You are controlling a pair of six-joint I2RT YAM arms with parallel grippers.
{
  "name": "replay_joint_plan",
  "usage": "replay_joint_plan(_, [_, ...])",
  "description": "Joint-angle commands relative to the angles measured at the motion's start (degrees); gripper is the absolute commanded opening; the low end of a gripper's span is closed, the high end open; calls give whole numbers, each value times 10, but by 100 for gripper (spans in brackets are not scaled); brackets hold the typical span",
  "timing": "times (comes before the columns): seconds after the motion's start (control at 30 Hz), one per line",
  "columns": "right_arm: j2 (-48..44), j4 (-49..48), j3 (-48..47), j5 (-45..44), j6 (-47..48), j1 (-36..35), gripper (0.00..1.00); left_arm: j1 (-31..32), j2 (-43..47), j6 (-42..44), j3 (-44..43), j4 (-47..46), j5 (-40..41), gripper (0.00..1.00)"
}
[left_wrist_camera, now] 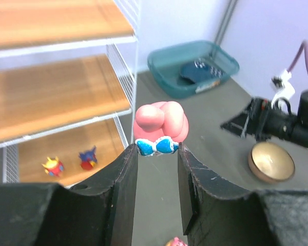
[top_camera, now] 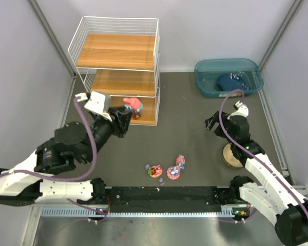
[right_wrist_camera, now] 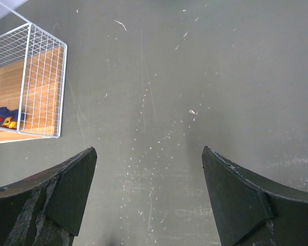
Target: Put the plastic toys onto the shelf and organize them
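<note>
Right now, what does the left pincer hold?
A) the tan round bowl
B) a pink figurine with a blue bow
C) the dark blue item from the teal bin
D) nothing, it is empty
B: the left wrist view shows the left pincer closed on the pink figurine, with one finger on each side of its lower part.

Dark table (top_camera: 195,133) — shelf (top_camera: 118,51), bin (top_camera: 200,78), bowl (top_camera: 229,158), toys (top_camera: 173,171)
</note>
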State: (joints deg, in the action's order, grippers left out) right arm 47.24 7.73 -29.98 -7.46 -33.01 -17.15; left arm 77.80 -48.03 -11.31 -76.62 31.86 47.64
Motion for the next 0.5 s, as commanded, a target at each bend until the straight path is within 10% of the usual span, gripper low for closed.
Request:
replay_joint_plan(0.0, [-6, -19, -3, -9, 6, -4, 85, -28, -36, 109, -86, -13, -9, 0])
replay_joint_plan(0.47, [-10, -16, -4, -19, 12, -4, 85, -273, -244, 163, -388, 53, -282, 0])
